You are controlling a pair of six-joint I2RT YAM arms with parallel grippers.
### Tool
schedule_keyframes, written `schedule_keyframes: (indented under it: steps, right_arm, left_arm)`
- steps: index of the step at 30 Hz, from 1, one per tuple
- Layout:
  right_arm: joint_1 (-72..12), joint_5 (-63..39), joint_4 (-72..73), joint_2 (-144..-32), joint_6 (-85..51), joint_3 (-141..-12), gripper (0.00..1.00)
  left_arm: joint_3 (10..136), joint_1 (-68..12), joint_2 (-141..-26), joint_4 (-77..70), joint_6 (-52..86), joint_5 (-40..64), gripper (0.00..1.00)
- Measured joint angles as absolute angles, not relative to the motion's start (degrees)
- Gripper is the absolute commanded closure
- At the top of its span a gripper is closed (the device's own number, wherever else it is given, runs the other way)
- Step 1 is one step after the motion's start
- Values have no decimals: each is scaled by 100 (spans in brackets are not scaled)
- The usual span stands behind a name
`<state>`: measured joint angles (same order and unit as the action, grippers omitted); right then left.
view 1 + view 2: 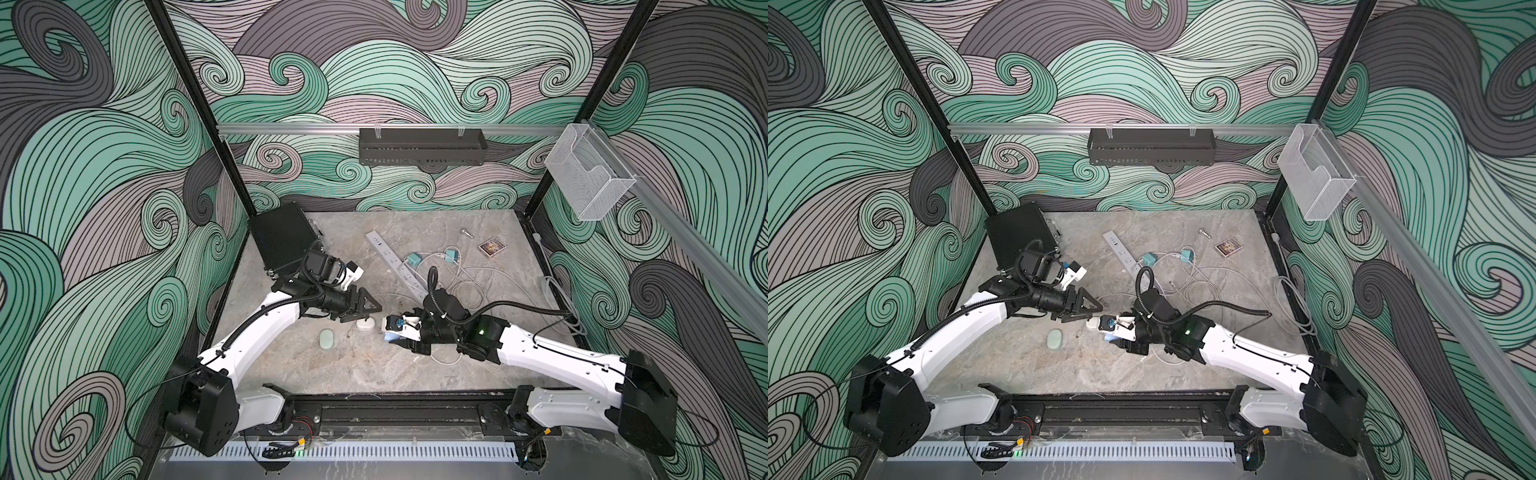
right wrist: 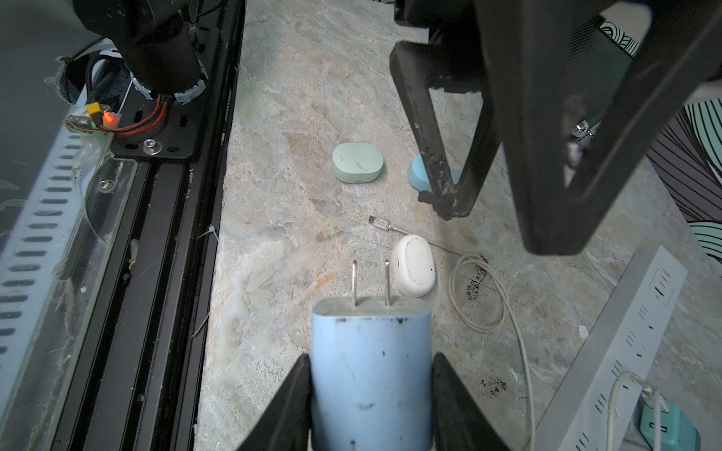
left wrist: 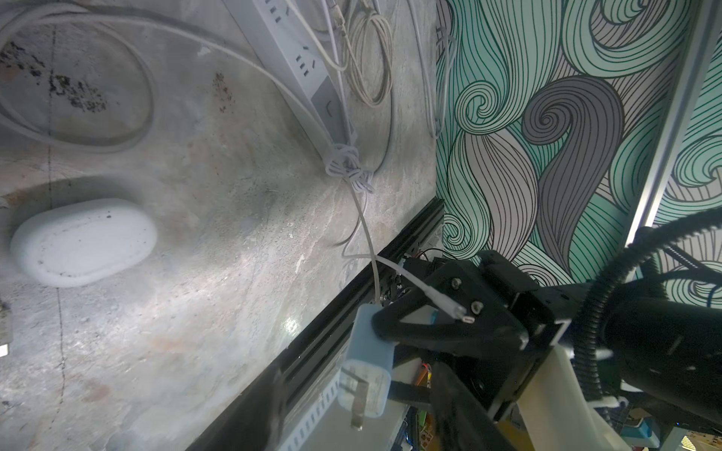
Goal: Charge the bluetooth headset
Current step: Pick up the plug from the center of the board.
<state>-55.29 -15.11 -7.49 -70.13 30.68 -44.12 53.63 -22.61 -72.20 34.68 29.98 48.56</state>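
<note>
- Green case (image 1: pixel 327 338) lies nearest the front rail, untouched. Cases: three, one green, one light blue and one white.
- White case (image 2: pixel 413 265), likely the headset's, lies flat on the table, well below the raised blue adapter (image 2: pixel 371 336).
- Left gripper (image 1: pixel 362 311) hovers over the white case, fingers spread, empty.
- Right gripper (image 2: pixel 371 361) pinches the blue adapter by its sides.
- Step: adapter in hand. The next move calls for turning the prongs toward a free socket.
- Power strip (image 1: pixel 392 259): one, farther back.
- Adapters: three, counting two teal adapters (image 1: pixel 413 260) by the strip.
</note>
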Motion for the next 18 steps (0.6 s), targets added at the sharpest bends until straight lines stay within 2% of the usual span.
schedule_keyframes:
  steps: [18]
  right_arm:
    - [-5100, -1841, -419, -6978, 2910, -4434, 65]
  left_arm:
    - [5363, -2681, -7192, 3162, 2956, 5105, 51]
